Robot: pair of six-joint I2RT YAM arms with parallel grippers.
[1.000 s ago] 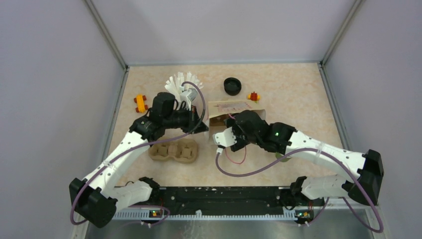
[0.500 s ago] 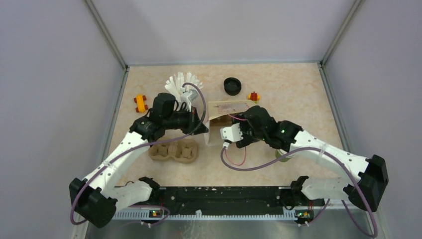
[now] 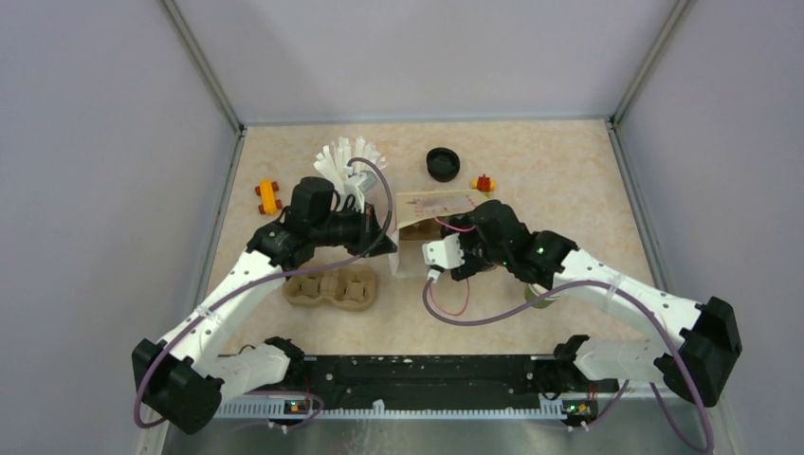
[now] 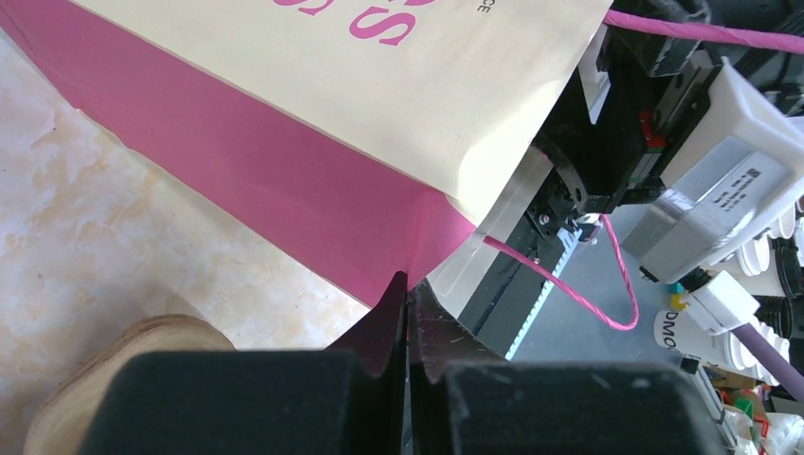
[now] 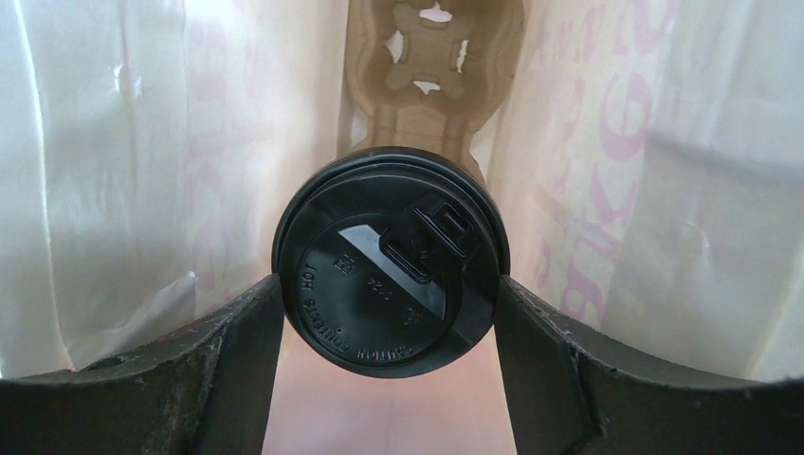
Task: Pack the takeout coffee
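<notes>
Right gripper (image 5: 389, 318) jaws are spread around the takeout coffee (image 5: 389, 256), with the black lid clamped on both sides, inside the paper bag (image 5: 114, 190). Bag walls are seen close on left and right. A pulp carrier (image 5: 427, 76) is seen farther in. Left gripper (image 4: 408, 322) jaws are pressed together at the bag's pink edge.

Bag (image 5: 114, 142) walls tight beside right gripper (image 5: 387, 284), carrier (image 5: 427, 104) ahead

Beige marbled desk (image 3: 569, 171): paper bag (image 3: 431, 204), cardboard cup tray (image 3: 332, 289), straw cup (image 3: 343, 161), black round item (image 3: 442, 163), yellow toy (image 3: 268, 197), red toy (image 3: 484, 183).
</notes>
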